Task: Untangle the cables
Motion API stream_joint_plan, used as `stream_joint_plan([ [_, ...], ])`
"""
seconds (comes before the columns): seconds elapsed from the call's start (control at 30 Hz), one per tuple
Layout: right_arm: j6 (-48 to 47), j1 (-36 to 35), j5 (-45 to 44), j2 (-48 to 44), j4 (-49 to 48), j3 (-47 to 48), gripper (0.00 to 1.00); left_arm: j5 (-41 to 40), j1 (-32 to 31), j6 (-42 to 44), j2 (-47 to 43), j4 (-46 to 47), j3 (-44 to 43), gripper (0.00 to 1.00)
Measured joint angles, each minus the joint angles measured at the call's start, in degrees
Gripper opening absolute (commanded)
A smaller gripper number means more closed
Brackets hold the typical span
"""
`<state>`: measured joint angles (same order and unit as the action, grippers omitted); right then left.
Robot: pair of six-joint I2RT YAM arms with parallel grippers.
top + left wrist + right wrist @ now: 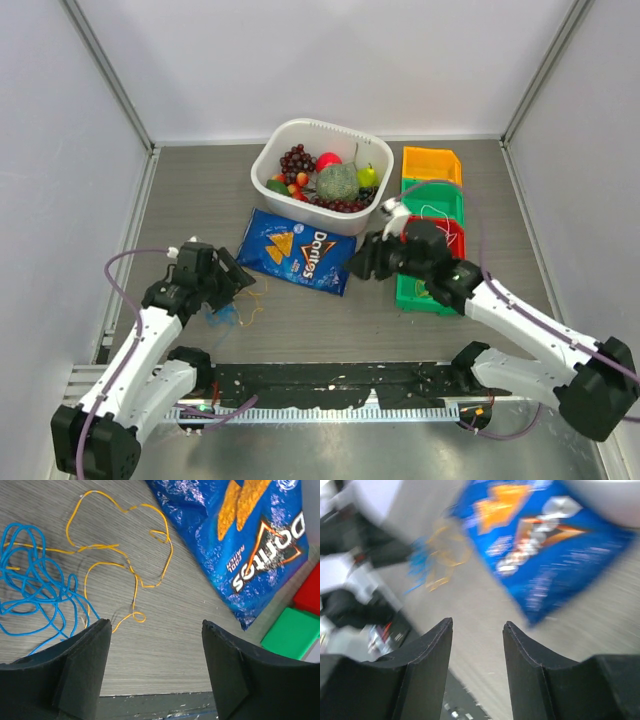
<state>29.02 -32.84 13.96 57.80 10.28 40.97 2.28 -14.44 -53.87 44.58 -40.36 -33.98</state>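
Doritos bag point(250, 545) reads "Cool Ranch"; yellow cable point(97, 546) lies beside.

My white-and-black left arm point(140, 345) rises from its base at the near left, elbow bent and wrist turned inward. Its black two-finger left gripper point(232, 277) points to the right and tilts downward. The wide, wedge-shaped fingers point(82, 665) stand far apart with nothing between them. My white-and-black right arm point(520, 320) stretches long from the near right, reaching left. Its black right gripper point(362, 258) faces the left one, jaws parted by a narrower gap and holding nothing.
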Motion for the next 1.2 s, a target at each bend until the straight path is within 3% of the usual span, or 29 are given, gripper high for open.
stream_joint_plan([
  [0.13,0.28,-14.36,4.48,3.21,-14.29,-2.45,0.51,-1.66,0.0,-4.61,4.79,2.56,0.59,0.82],
  [0.3,3.32,-19.56,6.91,14.01,-24.26,-3.39,0.5,-5.14,0.0,-10.69,9.22,3.74,0.81,0.88],
  [0.47,5.68,-20.59,6.97,16.11,-29.14,-5.46,0.5,-7.85,0.35,-16.15,9.31,5.62,2.86,0.92],
  [0.97,4.83,-20.61,1.55,6.99,-27.63,-9.27,0.5,-12.79,1.14,-22.51,12.07,11.21,5.27,0.78],
  [1.2,4.24,-20.61,0.33,6.32,-26.08,-9.42,0.5,-10.78,1.22,-22.43,16.09,16.83,5.73,0.83],
])
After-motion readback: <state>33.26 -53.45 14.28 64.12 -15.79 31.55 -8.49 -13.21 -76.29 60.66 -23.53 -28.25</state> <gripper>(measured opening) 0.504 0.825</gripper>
